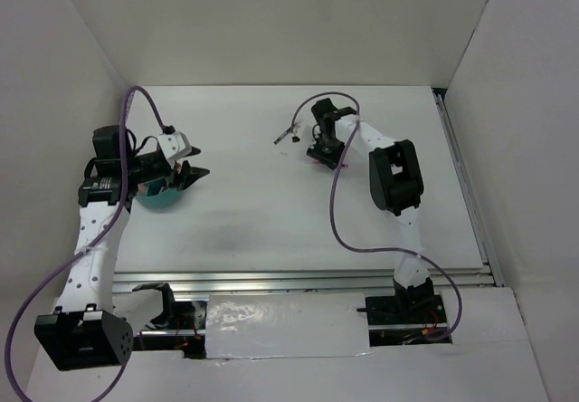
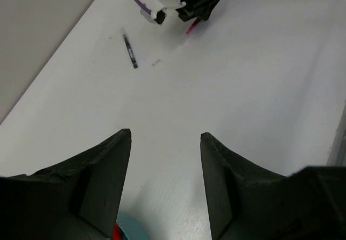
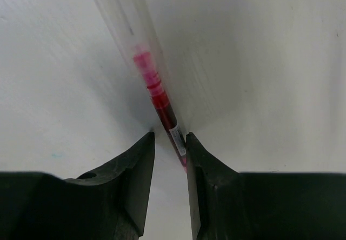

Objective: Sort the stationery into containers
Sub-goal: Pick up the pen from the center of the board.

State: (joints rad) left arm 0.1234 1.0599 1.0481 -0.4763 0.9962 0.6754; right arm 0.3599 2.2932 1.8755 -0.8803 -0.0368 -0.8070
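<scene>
The teal cup [image 1: 163, 199] stands at the left of the table, and its rim shows in the left wrist view [image 2: 130, 229] with something red inside. My left gripper [image 1: 187, 175] is open and empty just above and beside the cup [image 2: 165, 137]. A red pen with a clear cap [image 3: 157, 94] lies on the table between the narrowly parted fingers of my right gripper [image 3: 170, 137]. It touches the right finger, and a gap shows at the left finger. A thin dark pen [image 1: 288, 134] lies left of the right gripper [image 1: 324, 156]. The other stationery is out of view.
White walls enclose the table on the left, back and right. A purple cable [image 1: 336, 212] hangs from the right arm over the table. The left wrist view shows the dark pen [image 2: 130, 51] and the right gripper over the red pen [image 2: 190, 30] far ahead.
</scene>
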